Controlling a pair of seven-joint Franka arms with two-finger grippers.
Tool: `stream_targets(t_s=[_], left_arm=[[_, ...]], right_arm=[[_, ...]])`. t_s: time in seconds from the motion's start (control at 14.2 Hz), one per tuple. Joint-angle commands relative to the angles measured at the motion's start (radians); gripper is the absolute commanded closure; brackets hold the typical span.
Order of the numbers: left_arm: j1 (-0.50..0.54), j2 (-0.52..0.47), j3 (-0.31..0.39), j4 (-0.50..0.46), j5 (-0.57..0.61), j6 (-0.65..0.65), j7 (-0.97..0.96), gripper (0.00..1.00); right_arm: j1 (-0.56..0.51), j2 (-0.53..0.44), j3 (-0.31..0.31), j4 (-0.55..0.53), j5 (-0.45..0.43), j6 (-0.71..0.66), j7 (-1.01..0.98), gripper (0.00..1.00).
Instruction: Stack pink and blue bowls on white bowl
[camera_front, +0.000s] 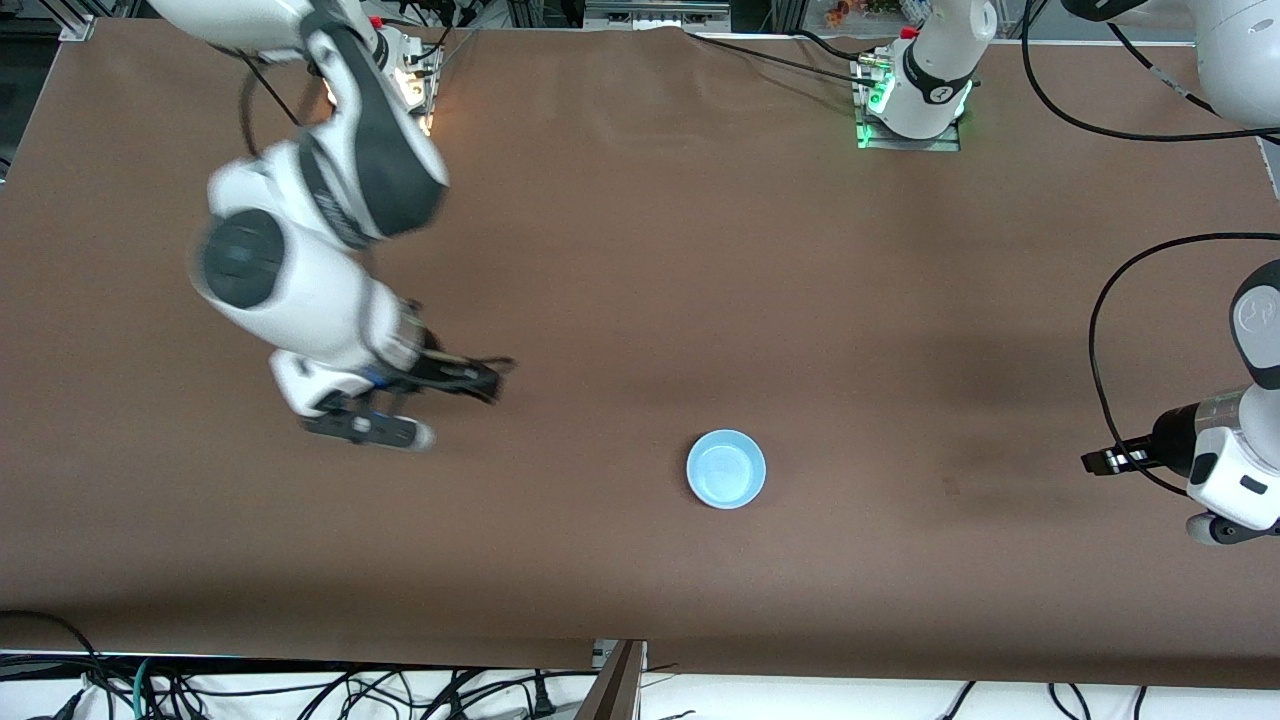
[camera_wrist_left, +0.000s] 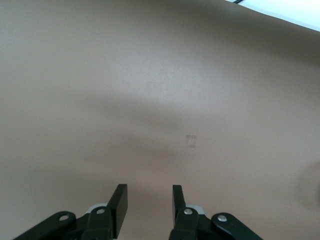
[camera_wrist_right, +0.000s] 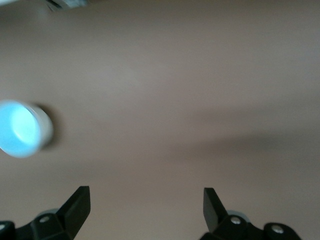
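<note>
A light blue bowl (camera_front: 726, 469) sits upright on the brown table, toward the front camera's side. It also shows in the right wrist view (camera_wrist_right: 19, 129), blue inside with a pale outer wall. No pink bowl and no white bowl shows on its own in any view. My right gripper (camera_front: 460, 408) is open wide and empty, above bare table toward the right arm's end, apart from the bowl; its jaws show in its wrist view (camera_wrist_right: 146, 192). My left gripper (camera_front: 1100, 462) is open and empty over bare table at the left arm's end (camera_wrist_left: 149, 192).
The brown table cover (camera_front: 640, 250) is bare apart from the bowl. Cables (camera_front: 300, 690) hang past the table edge nearest the front camera. A black cable (camera_front: 1095, 340) loops by the left arm. A small pale mark (camera_wrist_left: 191, 141) lies on the cover.
</note>
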Motion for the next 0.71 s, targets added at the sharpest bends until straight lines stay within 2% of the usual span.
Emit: stream_targets(t_s=[0.0,0.07,0.14,0.21,0.35,0.64], left_arm=[[-0.004,-0.044,-0.001,-0.059,0.019,0.007,0.018,0.54],[-0.004,-0.072,-0.001,-0.098,0.019,0.009,0.018,0.54],[-0.004,-0.115,-0.004,-0.143,0.018,0.009,0.018,0.54],[-0.003,-0.161,-0.006,-0.189,0.016,0.009,0.018,0.54],[-0.003,-0.256,-0.006,-0.279,0.007,0.007,0.018,0.54],[0.000,-0.412,-0.014,-0.442,0.003,0.013,0.018,0.54]], right_arm=[[-0.013,-0.387,-0.074,-0.447,-0.020,0.004,-0.204,0.00],[-0.013,-0.460,-0.126,-0.530,-0.022,0.008,-0.295,0.00],[-0.011,-0.492,-0.177,-0.560,-0.025,0.004,-0.388,0.00],[-0.011,-0.497,-0.202,-0.557,-0.032,-0.011,-0.439,0.00],[-0.011,-0.497,-0.211,-0.532,-0.115,-0.027,-0.476,0.00],[-0.011,-0.468,-0.211,-0.471,-0.115,-0.030,-0.470,0.00]])
